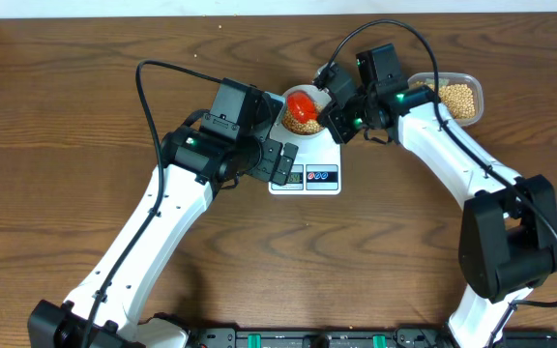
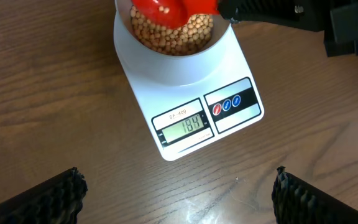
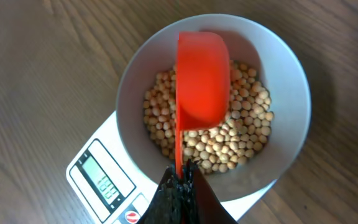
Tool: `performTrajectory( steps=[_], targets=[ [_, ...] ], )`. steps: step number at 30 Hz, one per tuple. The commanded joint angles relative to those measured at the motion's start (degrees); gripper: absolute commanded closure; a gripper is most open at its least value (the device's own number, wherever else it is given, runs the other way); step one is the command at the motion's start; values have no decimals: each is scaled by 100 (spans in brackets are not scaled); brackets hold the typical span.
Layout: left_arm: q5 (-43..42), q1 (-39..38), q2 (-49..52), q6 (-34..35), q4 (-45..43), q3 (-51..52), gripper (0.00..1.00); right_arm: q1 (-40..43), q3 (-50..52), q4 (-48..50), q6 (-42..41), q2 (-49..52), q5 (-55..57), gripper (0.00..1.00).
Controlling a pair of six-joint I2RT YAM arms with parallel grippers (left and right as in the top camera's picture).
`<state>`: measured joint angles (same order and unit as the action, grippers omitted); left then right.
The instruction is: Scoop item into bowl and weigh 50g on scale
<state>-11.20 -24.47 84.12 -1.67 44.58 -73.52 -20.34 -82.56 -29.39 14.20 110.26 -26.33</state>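
Brown wood-grain tabletop (image 1: 66, 116) carries the white scale (image 2: 142, 93), its pale bowl (image 3: 135, 81) holding soybeans (image 3: 247, 124) half-hidden under the red scoop (image 3: 202, 74) my right jaws clamp, my left jaws gaping empty nearby, a clear bean tub (image 1: 478, 100) close by.

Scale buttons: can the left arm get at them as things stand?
Probably yes. The left pincer hangs open over the left edge of the scale, and its buttons lie bare. The right pincer holds the red scoop over the bowl, clear of them.

The scale (image 2: 146, 93) display (image 2: 189, 126) reads 184; its label (image 2: 180, 114) says SF-400.
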Motion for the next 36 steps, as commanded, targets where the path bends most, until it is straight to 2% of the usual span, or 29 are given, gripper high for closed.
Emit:
performTrajectory(
  steps=[1, 11, 26, 36],
  targets=[
    [76, 24, -22, 2, -2, 55, 2, -31, -92, -39, 74, 164, -306, 99],
    [76, 24, -22, 2, -2, 55, 2, 90, -96, -15, -157, 162, -634, 99],
    [76, 24, -22, 2, -2, 55, 2, 730, -101, 11, -350, 162, -1961, 99],
    [76, 24, -22, 2, -2, 55, 2, 761, -101, 31, -343, 162, -1967, 99]
  ],
)
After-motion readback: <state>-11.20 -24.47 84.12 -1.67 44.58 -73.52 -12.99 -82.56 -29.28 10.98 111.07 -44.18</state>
